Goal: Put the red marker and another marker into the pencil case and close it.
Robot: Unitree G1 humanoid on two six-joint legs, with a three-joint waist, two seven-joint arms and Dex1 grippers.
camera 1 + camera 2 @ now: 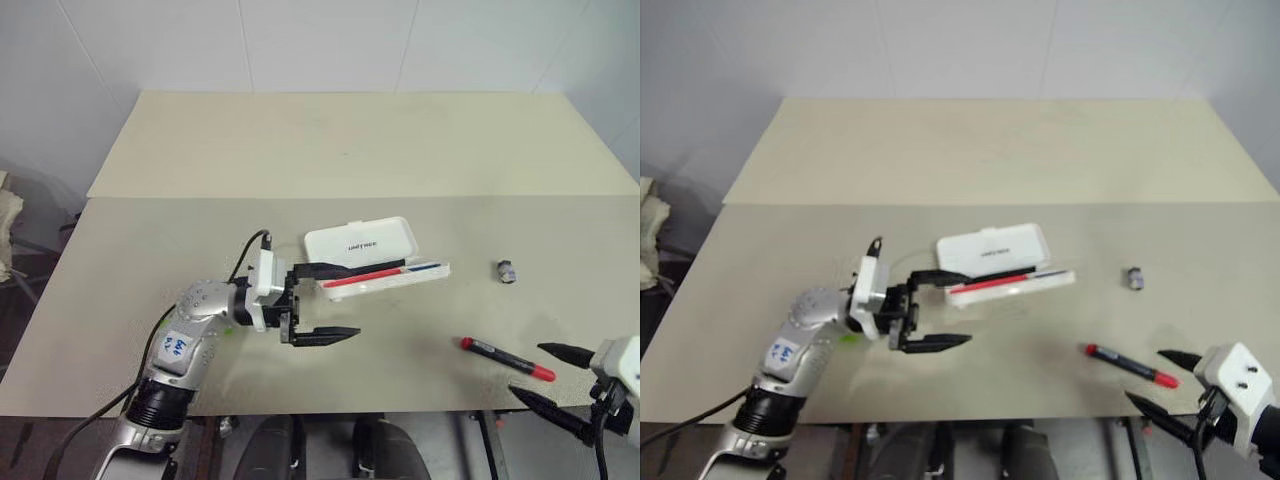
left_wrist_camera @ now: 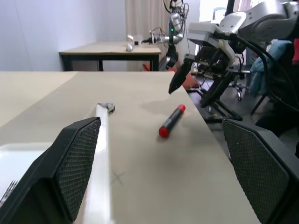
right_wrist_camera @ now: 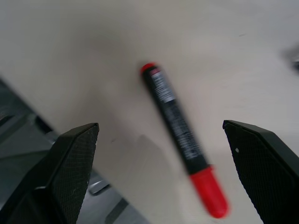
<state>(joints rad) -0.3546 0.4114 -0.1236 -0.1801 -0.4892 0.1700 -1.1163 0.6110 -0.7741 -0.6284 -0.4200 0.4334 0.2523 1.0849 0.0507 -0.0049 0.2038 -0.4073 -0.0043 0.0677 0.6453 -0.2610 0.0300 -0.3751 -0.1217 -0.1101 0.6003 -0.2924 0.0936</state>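
Note:
The white pencil case (image 1: pixel 360 243) lies open mid-table, lid tipped back. Its tray (image 1: pixel 432 271) holds a thin red stick and a thin blue one. My left gripper (image 1: pixel 335 303) hovers open at the tray's left end, its upper finger over the tray's near corner and nothing between the fingers. The red marker (image 1: pixel 507 359), black with a red cap, lies on the table at the front right. My right gripper (image 1: pixel 550 378) is open just right of it, and the marker (image 3: pixel 180 135) lies ahead between its fingers. A light-green bit (image 1: pixel 231 324), perhaps the other marker, peeks from under my left wrist.
A small grey cap-like piece (image 1: pixel 506 271) sits on the table right of the case. The table's front edge (image 1: pixel 400 412) runs close below both grippers. A second table surface (image 1: pixel 360 140) adjoins at the back.

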